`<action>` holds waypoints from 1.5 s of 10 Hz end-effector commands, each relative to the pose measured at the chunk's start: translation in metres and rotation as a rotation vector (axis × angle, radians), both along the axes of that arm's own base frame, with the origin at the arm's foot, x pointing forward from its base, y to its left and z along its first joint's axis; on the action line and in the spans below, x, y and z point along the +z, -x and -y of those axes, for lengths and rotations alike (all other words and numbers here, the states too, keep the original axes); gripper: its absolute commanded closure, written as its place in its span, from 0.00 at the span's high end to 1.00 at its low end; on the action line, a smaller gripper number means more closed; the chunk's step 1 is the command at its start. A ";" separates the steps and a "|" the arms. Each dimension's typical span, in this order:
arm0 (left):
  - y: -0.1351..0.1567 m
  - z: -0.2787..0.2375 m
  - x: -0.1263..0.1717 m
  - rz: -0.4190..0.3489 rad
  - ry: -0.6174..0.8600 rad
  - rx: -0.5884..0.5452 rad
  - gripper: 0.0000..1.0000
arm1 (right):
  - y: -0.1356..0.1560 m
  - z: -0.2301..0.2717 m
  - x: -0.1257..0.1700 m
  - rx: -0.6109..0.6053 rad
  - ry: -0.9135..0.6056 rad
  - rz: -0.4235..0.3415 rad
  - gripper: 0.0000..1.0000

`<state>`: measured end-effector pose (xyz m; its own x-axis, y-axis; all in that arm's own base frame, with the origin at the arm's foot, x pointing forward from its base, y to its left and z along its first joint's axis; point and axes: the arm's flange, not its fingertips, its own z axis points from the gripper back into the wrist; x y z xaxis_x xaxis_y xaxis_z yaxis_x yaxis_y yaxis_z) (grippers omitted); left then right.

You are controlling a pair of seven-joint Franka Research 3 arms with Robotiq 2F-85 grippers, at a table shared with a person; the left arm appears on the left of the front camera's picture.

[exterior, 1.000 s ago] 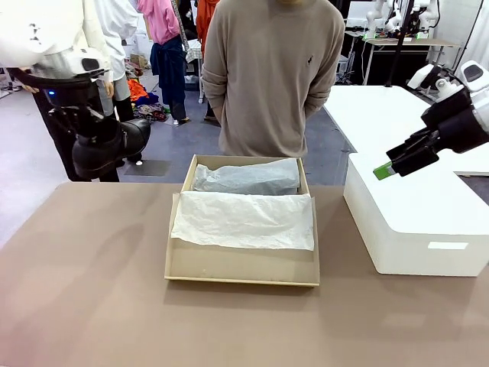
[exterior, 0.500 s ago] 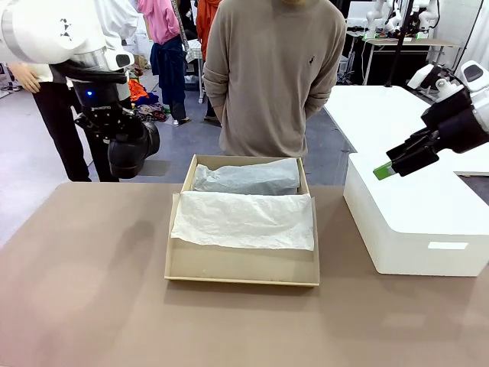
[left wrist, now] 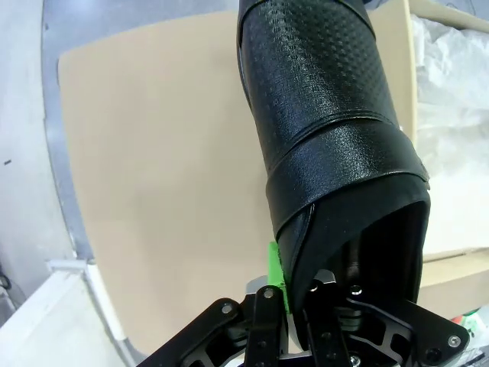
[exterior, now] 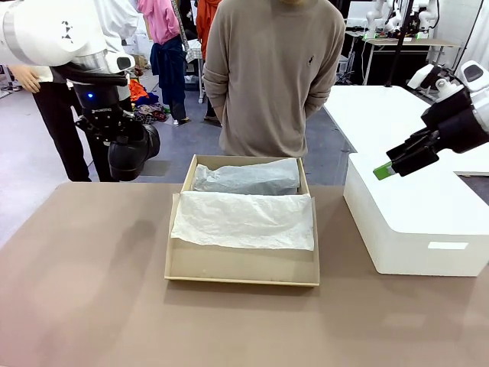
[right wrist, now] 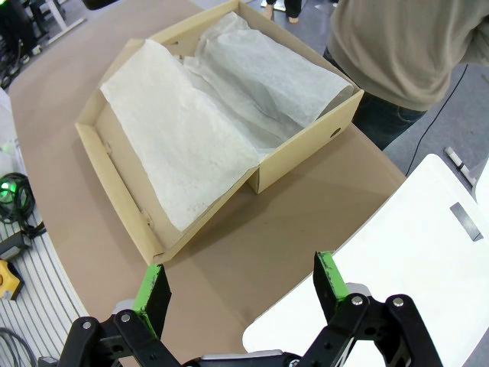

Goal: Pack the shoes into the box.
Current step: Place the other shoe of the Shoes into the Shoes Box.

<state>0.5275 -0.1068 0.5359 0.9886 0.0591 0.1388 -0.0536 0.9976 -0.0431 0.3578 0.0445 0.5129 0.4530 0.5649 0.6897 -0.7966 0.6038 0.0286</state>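
Front view, box [exterior: 241,271]: sat open mid-table, tissue spread to take shoes. Right gripper [exterior: 397,164]: hovered wide open, empty, above white box [exterior: 412,229], out of the way. Left gripper [exterior: 114,138]: pinched shut on shoe [exterior: 130,157], held high, well left of box, probably for lowering in.

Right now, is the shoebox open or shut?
Open. The box has its flap lid folded down flat toward the robot, with white tissue paper draped over it.

White left arm [exterior: 46,30], black right gripper [right wrist: 238,275] with green pads [right wrist: 328,279]
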 end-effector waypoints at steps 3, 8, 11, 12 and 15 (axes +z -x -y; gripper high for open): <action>-0.002 0.015 0.006 0.008 0.018 0.075 0.00 | -0.003 0.002 -0.001 0.025 -0.018 0.018 1.00; -0.006 0.082 0.033 0.031 0.016 0.470 0.00 | -0.003 0.002 -0.001 0.025 -0.018 0.018 1.00; -0.009 0.115 0.037 0.042 0.109 0.640 0.00 | -0.003 0.002 -0.001 0.025 -0.018 0.018 1.00; -0.008 0.121 0.038 0.067 0.111 0.688 0.00 | -0.003 0.002 -0.001 0.025 -0.018 0.018 1.00; -0.006 0.121 0.032 0.038 0.117 0.661 0.00 | -0.003 0.002 -0.001 0.025 -0.018 0.018 1.00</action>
<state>0.5338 -0.2285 0.5676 0.7349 0.6624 0.1452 -0.6445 0.7488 -0.1543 0.3578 0.0445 0.5129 0.4530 0.5649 0.6897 -0.7966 0.6039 0.0286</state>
